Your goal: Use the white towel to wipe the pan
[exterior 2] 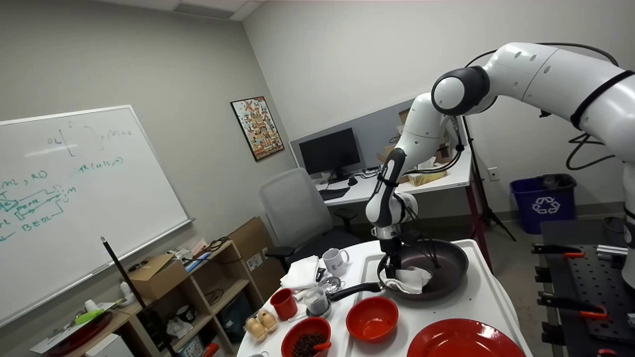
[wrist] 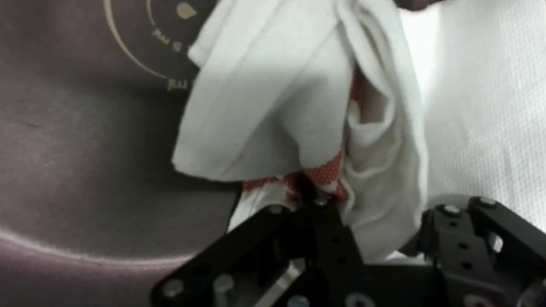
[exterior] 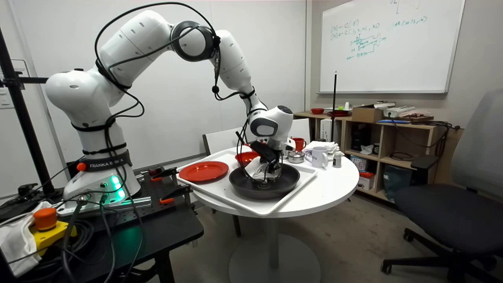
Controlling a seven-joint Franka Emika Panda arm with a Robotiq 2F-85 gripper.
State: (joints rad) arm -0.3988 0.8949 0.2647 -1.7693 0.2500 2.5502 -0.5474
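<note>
Whiteboard, lettered in green; both exterior views. Round white table. White tray, on table. Dark pan, on tray; black handle in an exterior view only, "ml" markings in the wrist view only. White towel, crumpled in pan, toward handle; red areas, wrist view only. Gripper, at towel: fingers partly apart, cloth between; clamped or loose, cannot tell.
</note>
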